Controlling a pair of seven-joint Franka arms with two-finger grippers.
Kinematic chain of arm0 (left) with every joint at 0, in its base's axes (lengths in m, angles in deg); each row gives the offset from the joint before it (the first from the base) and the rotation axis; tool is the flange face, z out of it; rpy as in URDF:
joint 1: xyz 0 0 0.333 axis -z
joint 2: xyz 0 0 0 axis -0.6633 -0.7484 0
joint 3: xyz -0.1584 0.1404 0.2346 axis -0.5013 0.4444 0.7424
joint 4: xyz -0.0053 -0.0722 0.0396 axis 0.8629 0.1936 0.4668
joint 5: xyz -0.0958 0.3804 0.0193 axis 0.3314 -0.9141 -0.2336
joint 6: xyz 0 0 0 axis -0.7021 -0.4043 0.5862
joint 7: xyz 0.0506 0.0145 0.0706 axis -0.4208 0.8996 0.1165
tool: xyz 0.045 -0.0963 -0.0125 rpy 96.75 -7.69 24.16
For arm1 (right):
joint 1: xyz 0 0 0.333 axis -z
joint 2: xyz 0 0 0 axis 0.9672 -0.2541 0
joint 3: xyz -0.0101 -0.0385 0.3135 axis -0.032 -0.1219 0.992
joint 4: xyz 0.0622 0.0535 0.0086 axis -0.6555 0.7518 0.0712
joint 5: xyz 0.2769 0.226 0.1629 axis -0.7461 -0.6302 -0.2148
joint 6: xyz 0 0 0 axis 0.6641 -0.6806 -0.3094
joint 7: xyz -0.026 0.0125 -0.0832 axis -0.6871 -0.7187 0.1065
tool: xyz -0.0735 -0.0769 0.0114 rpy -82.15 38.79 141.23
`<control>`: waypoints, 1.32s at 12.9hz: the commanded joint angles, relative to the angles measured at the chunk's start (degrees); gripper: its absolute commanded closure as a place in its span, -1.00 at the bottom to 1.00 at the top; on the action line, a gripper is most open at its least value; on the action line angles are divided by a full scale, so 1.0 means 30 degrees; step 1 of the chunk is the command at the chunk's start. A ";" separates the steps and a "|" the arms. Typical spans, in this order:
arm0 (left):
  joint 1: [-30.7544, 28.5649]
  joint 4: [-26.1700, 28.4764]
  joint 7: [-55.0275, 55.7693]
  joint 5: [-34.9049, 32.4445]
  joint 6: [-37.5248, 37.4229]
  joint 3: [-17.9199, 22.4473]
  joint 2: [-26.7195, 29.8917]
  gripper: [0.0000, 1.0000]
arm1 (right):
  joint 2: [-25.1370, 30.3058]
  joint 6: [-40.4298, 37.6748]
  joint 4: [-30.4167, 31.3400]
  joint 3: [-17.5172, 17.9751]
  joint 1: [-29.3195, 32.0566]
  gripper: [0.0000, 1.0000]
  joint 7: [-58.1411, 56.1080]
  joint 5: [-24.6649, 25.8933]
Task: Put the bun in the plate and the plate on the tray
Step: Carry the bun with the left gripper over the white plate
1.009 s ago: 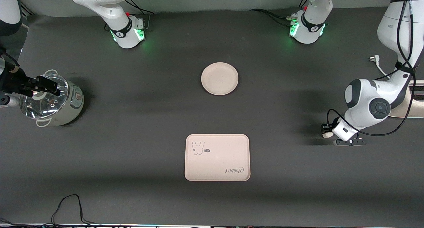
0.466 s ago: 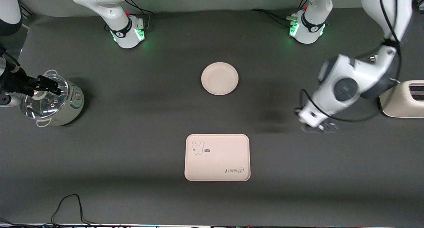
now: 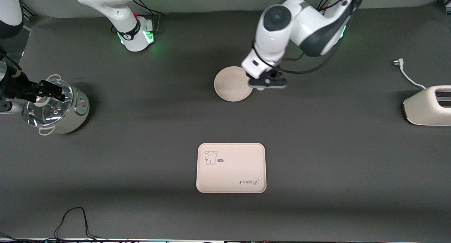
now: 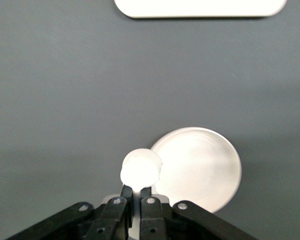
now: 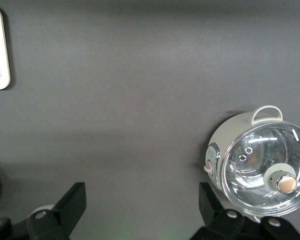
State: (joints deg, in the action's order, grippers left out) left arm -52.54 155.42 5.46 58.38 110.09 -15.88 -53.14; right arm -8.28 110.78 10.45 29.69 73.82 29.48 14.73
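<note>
My left gripper (image 3: pixel 263 83) is shut on the bun (image 4: pixel 141 168), a small off-white lump, and holds it over the rim of the plate (image 3: pixel 230 85) on the side toward the left arm's end of the table. The round cream plate (image 4: pixel 200 169) is empty in the left wrist view. The left hand hides the bun in the front view. The cream-pink tray (image 3: pixel 230 168) with the "Rabbit" script lies nearer the front camera than the plate, empty; its edge shows in the left wrist view (image 4: pixel 200 7). My right gripper (image 3: pixel 53 91) waits open over a pot, fingers wide apart (image 5: pixel 142 210).
A glass-lidded pot (image 3: pixel 53 107) stands at the right arm's end of the table and shows in the right wrist view (image 5: pixel 260 160). A cream toaster (image 3: pixel 428 105) with its loose cord (image 3: pixel 405 72) sits at the left arm's end. A black cable (image 3: pixel 74 220) lies near the front edge.
My left arm has swung from beside the toaster across the table to the plate's rim, carrying the bun. The right arm has not moved.
</note>
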 commanded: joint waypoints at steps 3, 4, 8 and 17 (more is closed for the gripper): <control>0.2483 -0.0117 0.5769 -0.5604 0.2365 0.0940 -0.5085 1.00 | 0.0318 -0.0080 0.0252 0.0196 0.0078 -1.00 0.0466 0.0410; 0.3506 -0.0292 0.7150 -0.7188 0.2457 0.1642 -0.6170 1.00 | 0.0289 -0.0080 0.0281 0.0196 0.0106 -1.00 0.0466 0.0410; 0.7080 -0.0528 1.0176 -0.8669 0.3630 0.4396 -0.7646 1.00 | 0.0259 -0.0080 0.0281 0.0196 0.0077 -1.00 0.0466 0.0410; 0.8409 -0.0352 1.2115 -0.8727 0.3308 0.4725 -0.7734 -1.00 | 0.0230 -0.0080 0.0281 0.0196 0.0077 -1.00 0.0466 0.0410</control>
State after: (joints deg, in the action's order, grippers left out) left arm -28.83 154.99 40.02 33.20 121.47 -2.70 -77.39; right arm -8.28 110.76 10.85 29.71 73.82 29.50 14.73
